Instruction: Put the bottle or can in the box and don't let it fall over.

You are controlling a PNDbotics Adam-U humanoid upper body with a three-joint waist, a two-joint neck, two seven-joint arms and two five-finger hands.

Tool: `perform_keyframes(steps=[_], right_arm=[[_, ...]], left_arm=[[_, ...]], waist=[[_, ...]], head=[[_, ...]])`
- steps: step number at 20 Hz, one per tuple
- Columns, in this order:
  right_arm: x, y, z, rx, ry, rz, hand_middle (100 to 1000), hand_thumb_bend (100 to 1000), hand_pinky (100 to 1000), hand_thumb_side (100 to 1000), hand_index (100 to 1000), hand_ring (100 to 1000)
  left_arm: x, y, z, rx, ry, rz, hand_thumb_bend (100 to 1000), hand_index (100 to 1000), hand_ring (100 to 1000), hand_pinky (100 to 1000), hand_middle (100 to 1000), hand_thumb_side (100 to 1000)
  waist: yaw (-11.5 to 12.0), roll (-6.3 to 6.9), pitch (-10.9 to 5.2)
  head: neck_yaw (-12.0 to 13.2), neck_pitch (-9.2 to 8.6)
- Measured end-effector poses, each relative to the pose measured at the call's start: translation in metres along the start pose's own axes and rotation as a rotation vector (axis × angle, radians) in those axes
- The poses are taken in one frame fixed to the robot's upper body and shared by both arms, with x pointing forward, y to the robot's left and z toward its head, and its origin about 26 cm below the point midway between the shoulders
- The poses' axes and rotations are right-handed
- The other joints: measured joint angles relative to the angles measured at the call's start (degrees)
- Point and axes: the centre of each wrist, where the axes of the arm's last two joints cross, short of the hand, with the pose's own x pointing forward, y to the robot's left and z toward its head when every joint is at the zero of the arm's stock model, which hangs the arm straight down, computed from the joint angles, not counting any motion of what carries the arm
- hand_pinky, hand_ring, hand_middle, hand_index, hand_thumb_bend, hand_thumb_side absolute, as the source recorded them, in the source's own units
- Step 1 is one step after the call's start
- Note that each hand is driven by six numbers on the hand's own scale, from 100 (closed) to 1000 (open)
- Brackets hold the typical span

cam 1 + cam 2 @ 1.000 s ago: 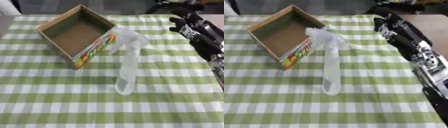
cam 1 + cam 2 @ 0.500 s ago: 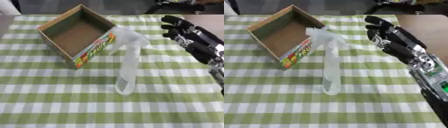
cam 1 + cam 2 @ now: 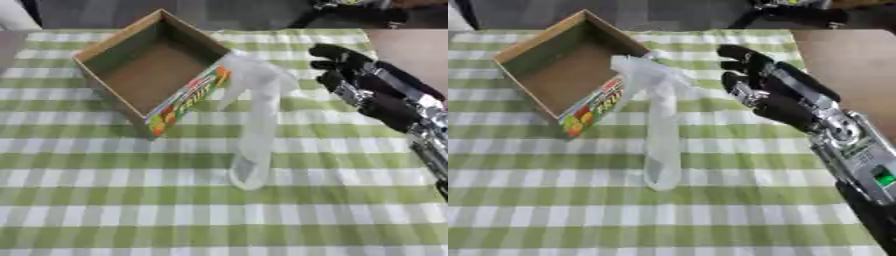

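Observation:
A clear plastic spray bottle [image 3: 254, 125] stands upright on the green-checked cloth, its trigger head close to the box's near corner. The open cardboard box [image 3: 149, 70] sits at the back left, empty, with a colourful printed side facing me. My right hand [image 3: 759, 87] hovers to the right of the bottle's head, fingers spread and slightly bent, a small gap away and holding nothing. My left hand shows in neither view.
The green and white checked cloth [image 3: 114, 210] covers the table. A bare brown table edge [image 3: 842, 55] lies at the right. Dark equipment [image 3: 359, 10] sits beyond the far edge.
My right hand has come in leftward and nearer from the right side toward the bottle's head, with its fingers staying open. The bottle and box have stayed put.

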Motion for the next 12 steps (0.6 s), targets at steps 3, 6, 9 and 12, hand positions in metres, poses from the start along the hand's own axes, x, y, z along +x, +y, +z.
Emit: perform_keyframes(steps=[3, 6, 9, 12], right_arm=[[-0.0004, 0.0017, -0.0004, 0.019, 0.007, 0.008, 1000, 100, 948, 630, 1000, 1000], [-0.001, 0.0042, -0.001, 0.041, 0.014, 0.019, 1000, 100, 950, 631, 1000, 1000], [-0.0014, 0.0061, -0.0014, 0.059, 0.014, 0.027, 1000, 100, 951, 631, 1000, 1000], [-0.0017, 0.0076, -0.0017, 0.072, 0.012, 0.028, 1000, 100, 951, 632, 1000, 1000]], left_arm=[[0.0, 0.0, 0.0, -0.001, 0.001, 0.0, 119, 856, 846, 924, 940, 850], [0.0, 0.0, 0.0, -0.001, 0.001, 0.0, 119, 856, 846, 924, 940, 850], [0.0, 0.0, 0.0, -0.002, 0.002, 0.0, 119, 856, 846, 924, 940, 851], [0.0, 0.0, 0.0, -0.003, 0.003, 0.0, 119, 856, 846, 924, 940, 851]], waist=[[0.0, 0.0, 0.01], [0.0, 0.0, 0.02], [0.1, -0.01, 0.02], [0.1, -0.02, 0.03]], head=[[0.0, 0.0], [-0.1, -0.01], [-0.1, -0.01], [-0.1, -0.01]])
